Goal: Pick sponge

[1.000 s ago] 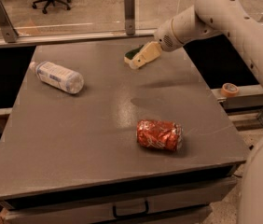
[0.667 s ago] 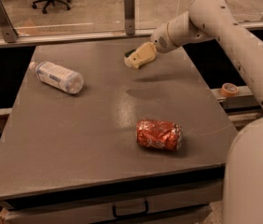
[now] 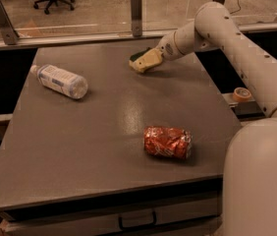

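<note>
The sponge (image 3: 136, 57) lies near the back edge of the grey table (image 3: 94, 146), right of centre. Only a sliver of its dark green top shows. The rest is hidden behind my gripper (image 3: 146, 61), which is down at the sponge and covers it from the right. My white arm (image 3: 227, 38) reaches in from the right side across the table's back right corner.
A clear plastic bottle (image 3: 60, 81) lies on its side at the back left. A crushed red can (image 3: 168, 142) lies at the front right of centre. A glass barrier with metal posts (image 3: 136, 13) runs behind the table. A tape roll (image 3: 241, 93) sits on a ledge to the right.
The gripper has shifted slightly left and down at the sponge, and the arm behind it has swung. The bottle and the can have not moved.
</note>
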Robot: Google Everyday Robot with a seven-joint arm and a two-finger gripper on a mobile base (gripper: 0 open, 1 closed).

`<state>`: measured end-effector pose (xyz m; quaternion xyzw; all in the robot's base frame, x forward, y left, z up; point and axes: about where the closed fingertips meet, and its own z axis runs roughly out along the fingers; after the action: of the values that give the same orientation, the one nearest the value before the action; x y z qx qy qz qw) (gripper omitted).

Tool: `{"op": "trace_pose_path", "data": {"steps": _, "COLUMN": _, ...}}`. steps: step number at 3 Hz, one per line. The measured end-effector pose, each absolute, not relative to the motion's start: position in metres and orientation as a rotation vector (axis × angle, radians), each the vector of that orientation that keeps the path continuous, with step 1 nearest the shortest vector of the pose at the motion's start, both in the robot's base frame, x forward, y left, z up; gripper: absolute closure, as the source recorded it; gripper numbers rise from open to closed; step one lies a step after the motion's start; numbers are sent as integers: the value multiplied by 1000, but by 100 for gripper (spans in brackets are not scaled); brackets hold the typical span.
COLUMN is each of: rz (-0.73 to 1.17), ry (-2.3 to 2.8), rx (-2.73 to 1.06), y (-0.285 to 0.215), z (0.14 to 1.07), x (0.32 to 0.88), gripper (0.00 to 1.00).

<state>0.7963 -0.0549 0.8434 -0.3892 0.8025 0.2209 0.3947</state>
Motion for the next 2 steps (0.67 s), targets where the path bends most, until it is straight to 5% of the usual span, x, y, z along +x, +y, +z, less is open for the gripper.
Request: {"op": "trace_pose_path", "data": {"steps": 2, "rz": 589, "ry": 1967, "rx": -1015, "y": -55, "z": 872, "x": 785, "gripper": 72}}
